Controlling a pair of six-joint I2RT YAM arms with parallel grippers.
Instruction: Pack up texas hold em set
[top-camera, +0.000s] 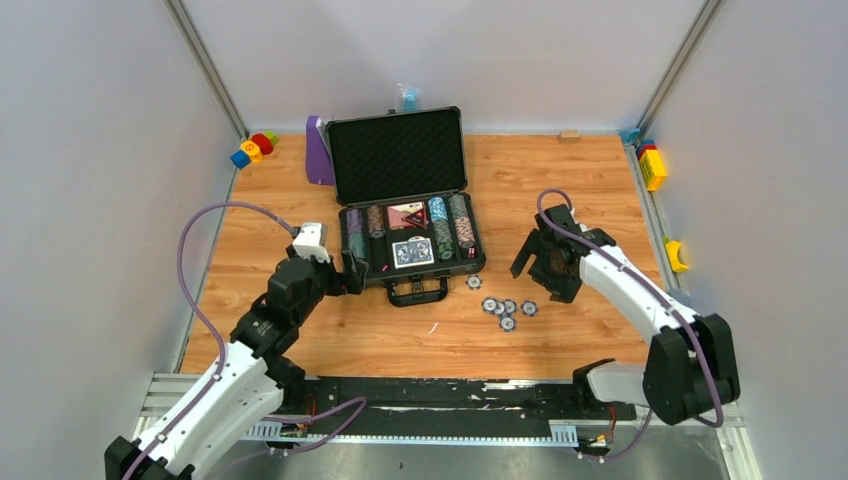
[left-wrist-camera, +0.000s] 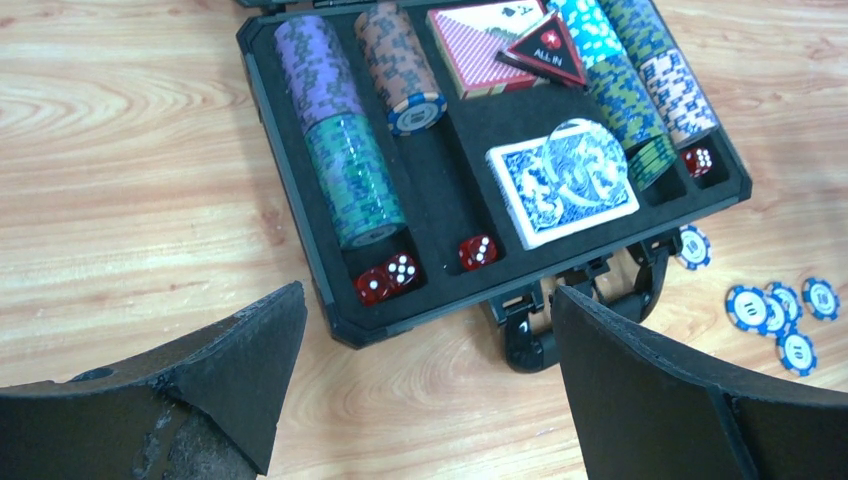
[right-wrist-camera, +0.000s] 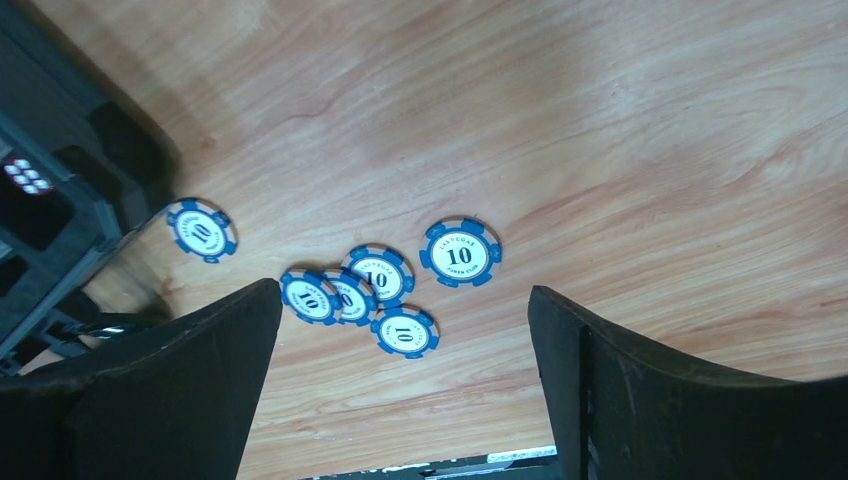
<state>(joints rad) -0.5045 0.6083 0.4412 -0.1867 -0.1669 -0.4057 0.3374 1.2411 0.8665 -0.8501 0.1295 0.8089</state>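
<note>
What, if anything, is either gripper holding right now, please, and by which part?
Nothing is held. The left gripper is open near the front corner of the briefcase, and the right gripper is open above the loose blue chips.

Loose chips (top-camera: 503, 308) right of briefcase (top-camera: 410, 205)

Dark grey hard briefcase (top-camera: 398, 155) stood open, lid upright. Its black foam tray held rows of striped chips (left-wrist-camera: 340, 150) on edge, a blue-backed deck (left-wrist-camera: 560, 195), a red-backed deck (left-wrist-camera: 475, 50) and red dice (left-wrist-camera: 478, 252). Six blue-and-white "10" chips (right-wrist-camera: 460, 252) lay flat on the tabletop (top-camera: 600, 180) near the handle, five of them clustered.
</note>
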